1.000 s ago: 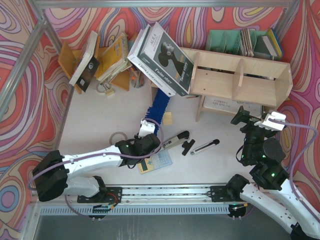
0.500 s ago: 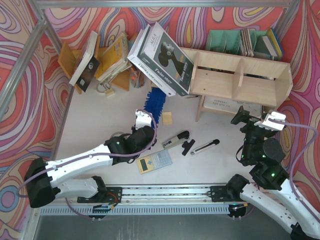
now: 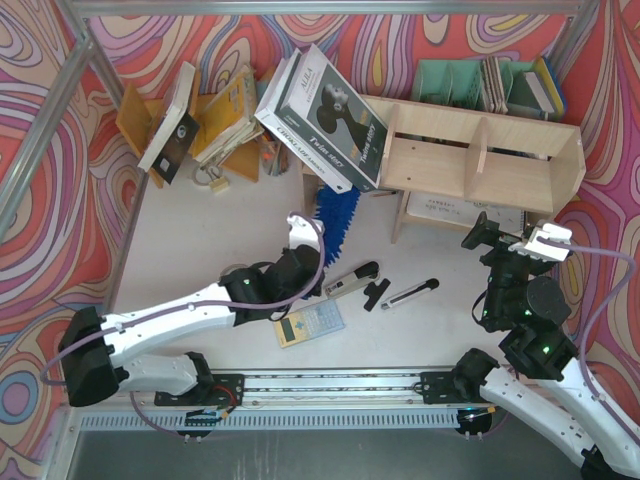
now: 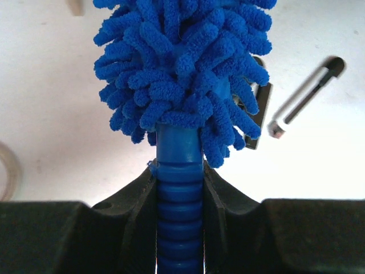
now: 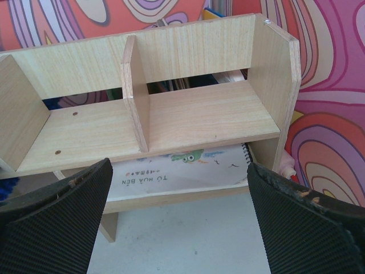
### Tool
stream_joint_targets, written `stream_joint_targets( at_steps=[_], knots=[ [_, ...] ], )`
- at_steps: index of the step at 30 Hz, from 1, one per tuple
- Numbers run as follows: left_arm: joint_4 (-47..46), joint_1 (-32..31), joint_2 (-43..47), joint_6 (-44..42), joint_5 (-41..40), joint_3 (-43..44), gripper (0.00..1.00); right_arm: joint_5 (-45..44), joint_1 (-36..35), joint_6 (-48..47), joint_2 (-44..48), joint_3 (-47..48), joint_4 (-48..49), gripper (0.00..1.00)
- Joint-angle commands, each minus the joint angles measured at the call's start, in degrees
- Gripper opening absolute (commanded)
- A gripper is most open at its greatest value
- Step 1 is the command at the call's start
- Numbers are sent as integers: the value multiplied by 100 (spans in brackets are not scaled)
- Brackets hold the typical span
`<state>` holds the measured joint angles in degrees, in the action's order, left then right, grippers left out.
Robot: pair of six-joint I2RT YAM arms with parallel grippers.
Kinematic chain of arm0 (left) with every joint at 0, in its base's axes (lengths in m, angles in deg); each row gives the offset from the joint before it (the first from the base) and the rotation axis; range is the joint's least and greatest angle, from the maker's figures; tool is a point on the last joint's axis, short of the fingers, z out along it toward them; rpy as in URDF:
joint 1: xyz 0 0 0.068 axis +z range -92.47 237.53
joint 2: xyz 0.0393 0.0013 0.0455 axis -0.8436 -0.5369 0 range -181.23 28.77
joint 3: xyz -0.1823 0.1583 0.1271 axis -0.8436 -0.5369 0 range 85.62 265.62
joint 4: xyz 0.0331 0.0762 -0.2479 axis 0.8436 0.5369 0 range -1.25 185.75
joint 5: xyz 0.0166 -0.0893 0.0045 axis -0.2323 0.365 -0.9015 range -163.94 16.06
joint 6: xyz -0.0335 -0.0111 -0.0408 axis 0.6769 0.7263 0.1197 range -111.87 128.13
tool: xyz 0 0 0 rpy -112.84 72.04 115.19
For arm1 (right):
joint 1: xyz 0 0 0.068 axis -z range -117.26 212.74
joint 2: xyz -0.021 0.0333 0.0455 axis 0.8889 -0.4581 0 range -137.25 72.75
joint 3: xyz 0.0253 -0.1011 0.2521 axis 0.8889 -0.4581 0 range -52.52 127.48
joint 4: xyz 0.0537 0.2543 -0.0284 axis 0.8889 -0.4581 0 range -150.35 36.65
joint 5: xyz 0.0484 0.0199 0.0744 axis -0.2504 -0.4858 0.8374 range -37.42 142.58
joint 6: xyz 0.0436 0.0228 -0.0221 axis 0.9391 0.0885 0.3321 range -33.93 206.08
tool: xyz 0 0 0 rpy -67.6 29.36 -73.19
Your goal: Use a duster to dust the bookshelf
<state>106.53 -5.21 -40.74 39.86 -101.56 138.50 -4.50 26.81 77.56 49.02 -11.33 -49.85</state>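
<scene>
**Worktop** (image 3: pixel 200 250), near edge: calculator (image 3: pixel 310 323) lying flat just beside the left arm, not being used.

**Left end effector** (image 4: pixel 179 178): closing narrowly on the duster (image 3: pixel 337 208), gripping it firmly by its ribbed handle.

**Duster:** blue head pointing away from the arm. It is held in the air just below the leaning books (image 3: pixel 325 110), in front of the left end of the bookshelf (image 3: pixel 470 150). It is near that end panel and apparently not touching any board.

**Right end effector** (image 5: pixel 178 171): standing wide, holding nothing, hovering in front of the right-hand compartment.

**Bookshelf:** top board, dividers and compartments showing bare wood, with a spiral-bound book (image 5: pixel 148 177) lying underneath.

**Progress:** pickup looking done and wiping seemingly not begun. Top board, dividers, compartments and side panels are all waiting to be dusted.
</scene>
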Motion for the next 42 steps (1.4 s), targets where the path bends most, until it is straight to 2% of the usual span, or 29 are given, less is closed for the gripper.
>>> stream_joint_targets(
  at_steps=[1, 5, 11, 22, 32, 37, 42],
  knots=[
    [-916, -267, -309, -34, 385, 337, 0, -12, 33, 34, 82, 22, 1, 89],
    [-1009, -504, -797, -52, 520, 658, 0, -29, 33, 29, 113, 14, -7, 89],
    [-1327, -563, -1545, 129, 887, 647, 0, -31, 33, 29, 155, 13, -15, 89],
    [-763, -551, -2603, 408, 891, 1029, 0, 23, 32, 119, 105, 37, -86, 89],
    [-794, -553, -1869, 228, 821, 1089, 0, 6, 33, 110, 88, 35, -87, 89],
    [-798, -553, -1384, 209, 527, 1047, 0, 13, 33, 121, 87, 31, -83, 89],
    [-806, -555, -1407, 159, 530, 983, 0, 21, 33, 113, 70, 30, -78, 90]
  ],
)
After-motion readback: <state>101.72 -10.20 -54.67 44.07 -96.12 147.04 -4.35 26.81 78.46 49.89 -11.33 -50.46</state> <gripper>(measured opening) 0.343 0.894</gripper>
